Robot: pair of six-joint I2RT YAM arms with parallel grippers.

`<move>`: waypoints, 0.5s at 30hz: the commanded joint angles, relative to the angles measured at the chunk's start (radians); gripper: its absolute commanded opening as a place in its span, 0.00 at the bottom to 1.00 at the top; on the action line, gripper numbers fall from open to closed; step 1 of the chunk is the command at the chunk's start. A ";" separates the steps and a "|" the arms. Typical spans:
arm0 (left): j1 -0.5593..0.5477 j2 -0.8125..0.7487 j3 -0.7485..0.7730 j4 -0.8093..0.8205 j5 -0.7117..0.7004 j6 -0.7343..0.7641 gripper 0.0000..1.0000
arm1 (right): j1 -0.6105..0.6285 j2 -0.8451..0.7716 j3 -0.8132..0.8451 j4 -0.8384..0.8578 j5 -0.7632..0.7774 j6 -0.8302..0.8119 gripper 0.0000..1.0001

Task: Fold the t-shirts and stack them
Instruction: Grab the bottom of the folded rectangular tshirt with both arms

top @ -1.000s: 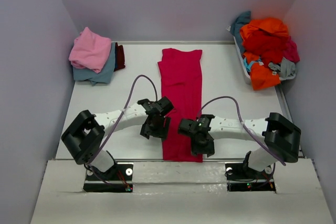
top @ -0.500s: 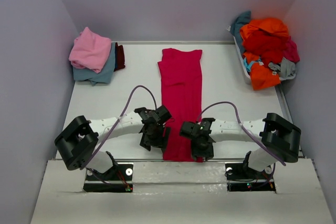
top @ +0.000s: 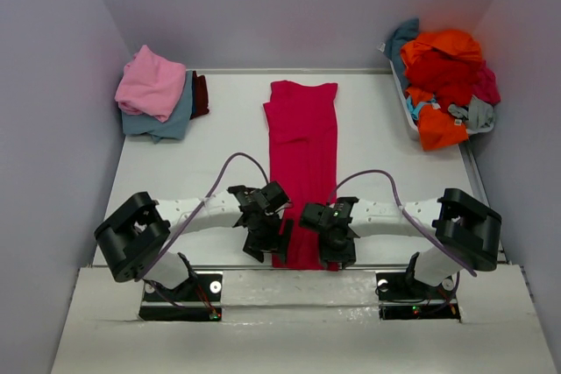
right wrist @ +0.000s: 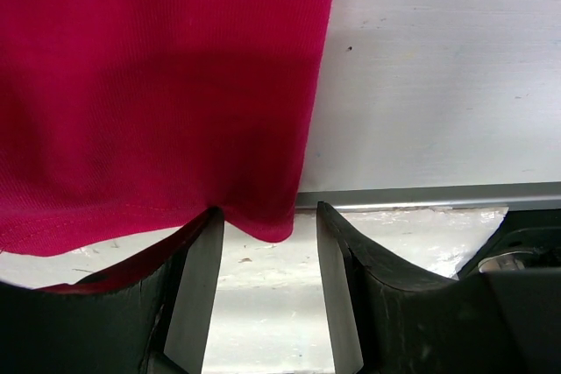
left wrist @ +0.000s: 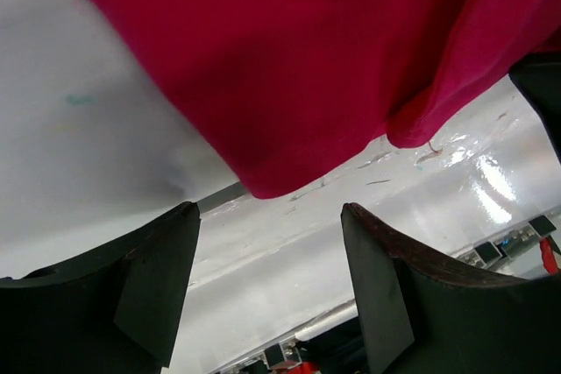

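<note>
Your left hand [left wrist: 270,216] and right hand [right wrist: 267,221] hang low over the magenta t-shirt's [top: 302,142] hem at the desk's [top: 377,120] near edge, fingers apart.

The red-pink t-shirt [right wrist: 158,85] fills the top left. Its bottom corner hangs just over the edge of the white table [right wrist: 438,67]. The right pincer [right wrist: 267,216] has its two dark fingers [right wrist: 197,286] apart, with that corner between their tips. One finger may be touching the hem.

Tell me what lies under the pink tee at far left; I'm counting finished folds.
A dusty blue t-shirt shows under the pink t-shirt, a maroon t-shirt beside them. Anything lower is covered.
</note>
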 commanded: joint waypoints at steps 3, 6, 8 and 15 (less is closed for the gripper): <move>-0.006 0.043 -0.021 0.080 0.096 -0.004 0.77 | -0.005 0.011 0.012 0.015 0.035 -0.004 0.52; -0.006 0.058 -0.024 0.092 0.111 -0.004 0.77 | -0.005 0.008 0.016 0.012 0.039 -0.004 0.52; -0.006 0.060 -0.036 0.109 0.131 -0.007 0.77 | -0.005 0.008 0.020 0.012 0.041 -0.004 0.51; -0.006 0.044 -0.076 0.151 0.148 -0.033 0.76 | -0.005 -0.015 0.009 0.019 0.040 0.000 0.48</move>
